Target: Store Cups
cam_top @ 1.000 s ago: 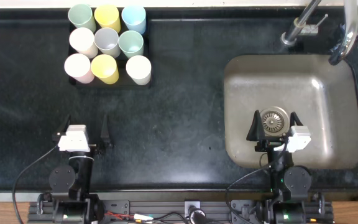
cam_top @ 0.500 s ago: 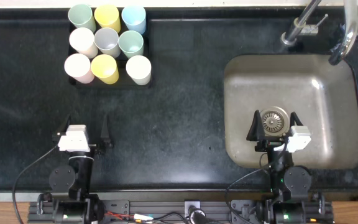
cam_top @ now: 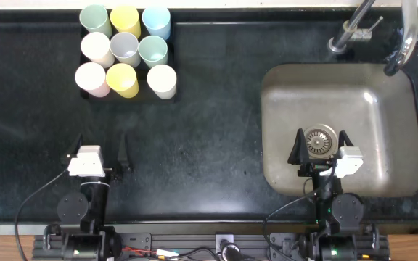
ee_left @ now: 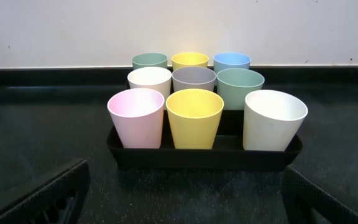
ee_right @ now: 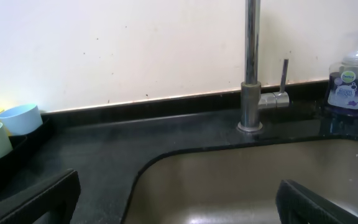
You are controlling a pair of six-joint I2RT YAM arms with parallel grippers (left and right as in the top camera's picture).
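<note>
Both arms sit folded back close to their bases at the counter's (cam_top: 209,145) near edge, wrists low and fingers pointing toward the far wall.

The left gripper (cam_top: 100,138) stands at the near left with its fingers spread wide and nothing between them. It faces the tray (ee_left: 204,158) straight on but is well apart from it, with bare counter between.

The right gripper (cam_top: 320,134) hangs over the near part of the sink (cam_top: 369,109), also spread wide and holding nothing. Its fingers sit either side of the drain (cam_top: 320,145) in the top view.

The nine cups (cam_top: 125,48) stand in the black tray at the far left of the counter, mouths up, in three rows of three:
- Near row, left to right: a pink cup (ee_left: 136,117), a yellow cup (ee_left: 194,117) and a white cup (ee_left: 273,119). The white one leans a little to the right.
- Middle row: white, grey, pale green.
- Far row: green, yellow, blue.

Neighbouring cups stand just beside each other, some of them touching.

A faucet (ee_right: 251,68) rises from the counter behind the sink. A soap bottle (ee_right: 350,84) stands at the far right beside it.
</note>
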